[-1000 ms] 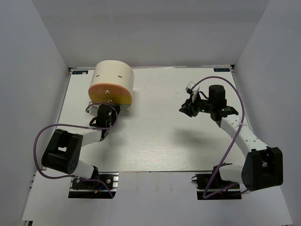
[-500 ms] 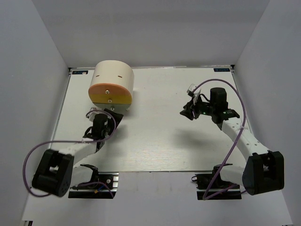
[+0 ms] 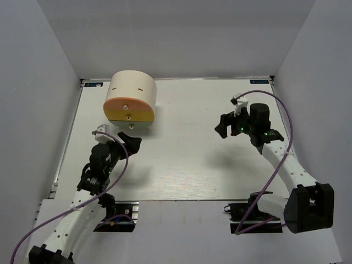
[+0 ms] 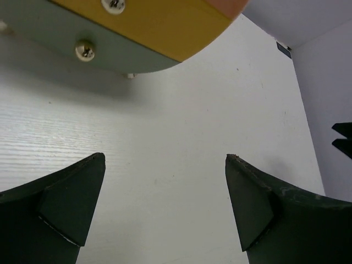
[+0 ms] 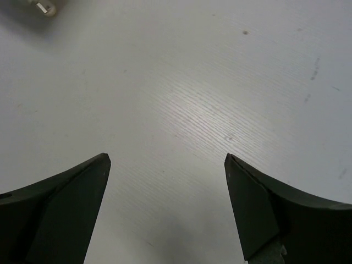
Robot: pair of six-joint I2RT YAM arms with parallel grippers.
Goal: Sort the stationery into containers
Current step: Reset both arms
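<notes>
Left gripper (image 4: 165, 159) jaws apart, empty; yellow drawer (image 4: 159, 27) of organiser (image 3: 131, 91) sits just ahead, so left arm's nearer. Right gripper (image 5: 165, 157) jaws also apart, well off to the side; no stationery visible.

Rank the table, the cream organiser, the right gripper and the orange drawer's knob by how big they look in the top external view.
Largest to smallest:
1. table
2. cream organiser
3. right gripper; it is raised above the table, so nearness may enlarge it
4. orange drawer's knob
</notes>
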